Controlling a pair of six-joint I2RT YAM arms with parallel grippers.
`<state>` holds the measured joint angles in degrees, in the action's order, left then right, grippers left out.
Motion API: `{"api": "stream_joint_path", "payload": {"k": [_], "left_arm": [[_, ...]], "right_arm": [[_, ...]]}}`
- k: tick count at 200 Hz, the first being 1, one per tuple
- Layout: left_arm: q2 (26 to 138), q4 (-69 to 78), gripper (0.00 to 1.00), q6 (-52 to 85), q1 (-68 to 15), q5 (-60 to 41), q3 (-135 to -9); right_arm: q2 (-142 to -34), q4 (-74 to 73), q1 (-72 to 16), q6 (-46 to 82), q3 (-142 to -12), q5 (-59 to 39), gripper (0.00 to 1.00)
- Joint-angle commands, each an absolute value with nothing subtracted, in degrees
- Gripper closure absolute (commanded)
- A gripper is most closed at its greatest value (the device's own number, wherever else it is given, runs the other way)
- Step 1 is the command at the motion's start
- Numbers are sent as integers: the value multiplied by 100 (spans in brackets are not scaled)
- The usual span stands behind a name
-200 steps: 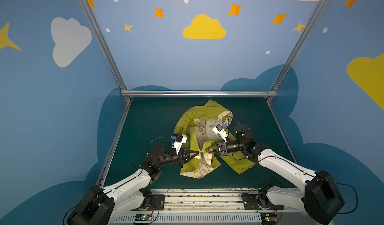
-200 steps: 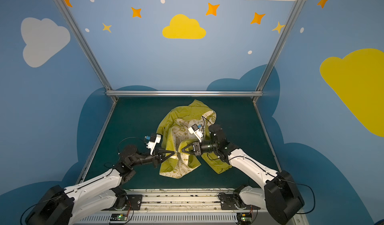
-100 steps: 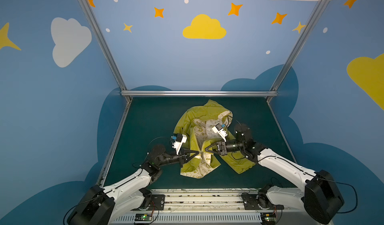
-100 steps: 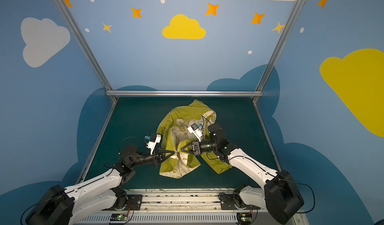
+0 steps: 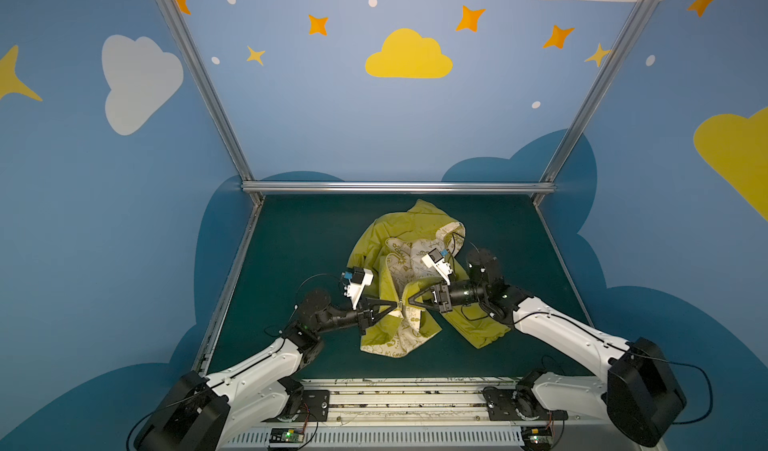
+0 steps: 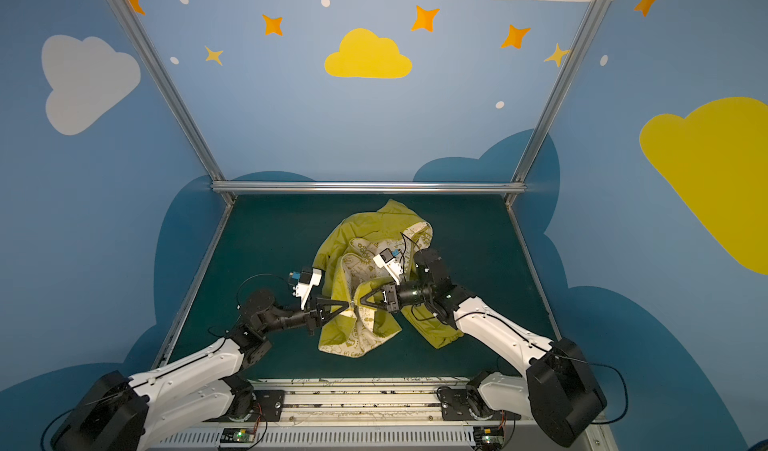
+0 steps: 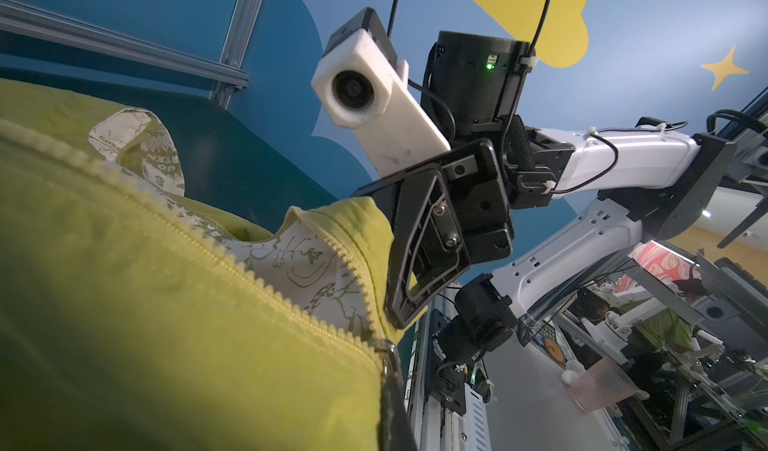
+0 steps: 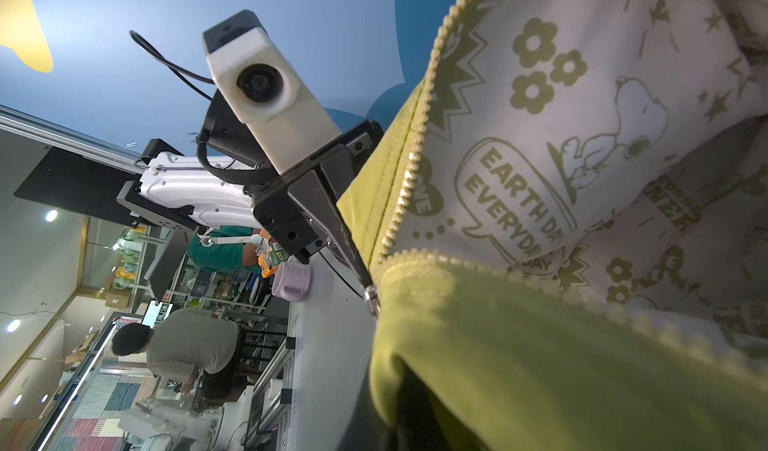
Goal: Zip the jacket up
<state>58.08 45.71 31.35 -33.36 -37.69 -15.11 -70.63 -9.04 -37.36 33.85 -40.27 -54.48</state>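
On the dark green desk (image 5: 291, 253) lies the crumpled mustard-yellow shiny hooded jacket (image 5: 399, 228), its zip (image 7: 232, 262) mostly open. Slack cloth could jam it or slip the pull free. The left pincer (image 5: 393, 304), arm low and outstretched, clamps the metal zip pull (image 8: 371, 294); the right pincer (image 5: 410, 300), just beside it, arm level, pinches the jacket's facing edge.

Jacket (image 5: 399, 228) shell: thin yellow-green cloth, faint sheen, creased.
Lining (image 8: 582, 74): matt cream cloth, printed.
Zipper teeth (image 8: 411, 153): pale moulded plastic.
Zipper slider (image 8: 371, 296): bare shiny metal.
Mat (image 5: 311, 241) under the jacket: dark green, matt.
Rail (image 5: 395, 187) behind the jacket: brushed metal.
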Motion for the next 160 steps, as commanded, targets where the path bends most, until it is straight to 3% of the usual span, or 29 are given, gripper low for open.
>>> {"api": "stream_joint_path", "payload": {"k": [1, 160], "left_arm": [[5780, 4604, 97, 3111, -3313, -3765, -1607], [5932, 4684, 97, 2847, -3125, -4262, -1632]], "right_arm": [[-7075, -1083, -3804, 3359, -4118, -5460, 100], [-7110, -369, -3911, 2882, -4181, -5640, 100]]}}
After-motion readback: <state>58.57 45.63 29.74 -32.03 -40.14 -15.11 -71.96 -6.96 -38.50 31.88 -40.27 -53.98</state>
